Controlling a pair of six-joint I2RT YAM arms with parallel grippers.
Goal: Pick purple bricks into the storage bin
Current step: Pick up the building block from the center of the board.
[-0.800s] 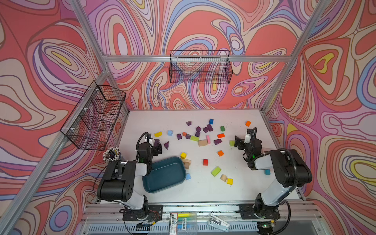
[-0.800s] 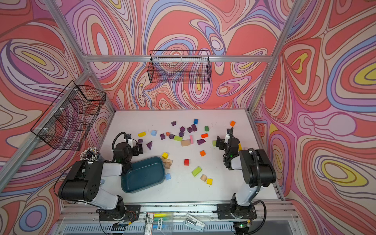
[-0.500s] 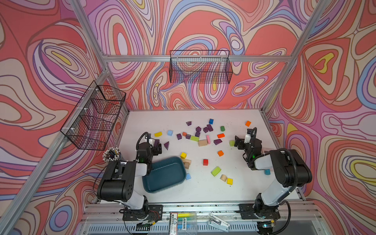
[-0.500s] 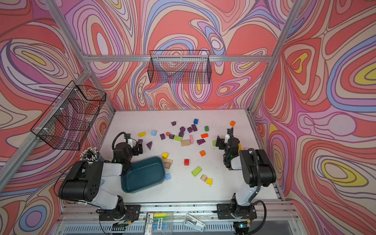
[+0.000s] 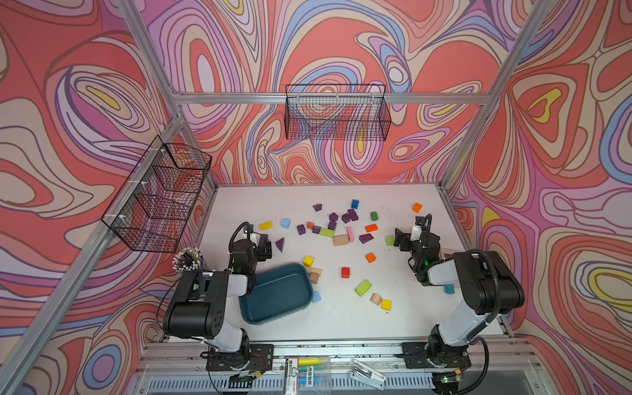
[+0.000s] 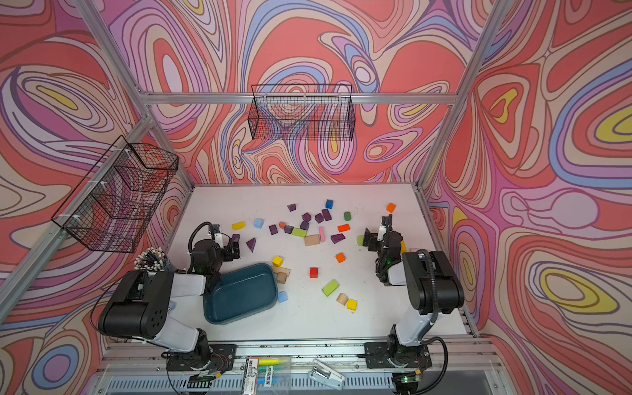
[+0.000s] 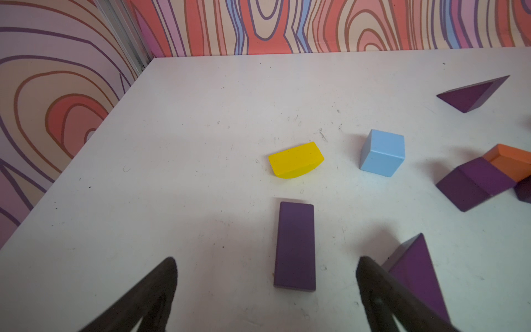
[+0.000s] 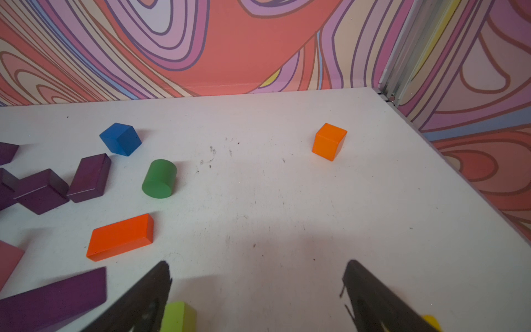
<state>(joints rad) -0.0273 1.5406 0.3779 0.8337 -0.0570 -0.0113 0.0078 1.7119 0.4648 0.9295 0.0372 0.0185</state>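
Several purple bricks (image 5: 342, 217) lie scattered at the middle back of the white table, seen in both top views (image 6: 316, 217). The teal storage bin (image 5: 277, 292) (image 6: 239, 294) sits empty at the front left. My left gripper (image 5: 264, 244) (image 7: 266, 260) hangs open just behind the bin. A flat purple cuboid (image 7: 295, 244) lies on the table between its fingers, and a purple triangular prism (image 7: 416, 273) lies beside one finger. My right gripper (image 5: 399, 237) (image 8: 257, 262) stands open over bare table on the right, with more purple bricks (image 8: 89, 178) off to one side.
Yellow (image 7: 296, 159), light blue (image 7: 382, 152), orange (image 8: 329, 140), green (image 8: 159, 178) and lime (image 8: 178, 316) blocks lie among the purple ones. Black wire baskets hang on the back wall (image 5: 337, 113) and left wall (image 5: 157, 195). A cup of pens (image 5: 187, 260) stands by the left arm.
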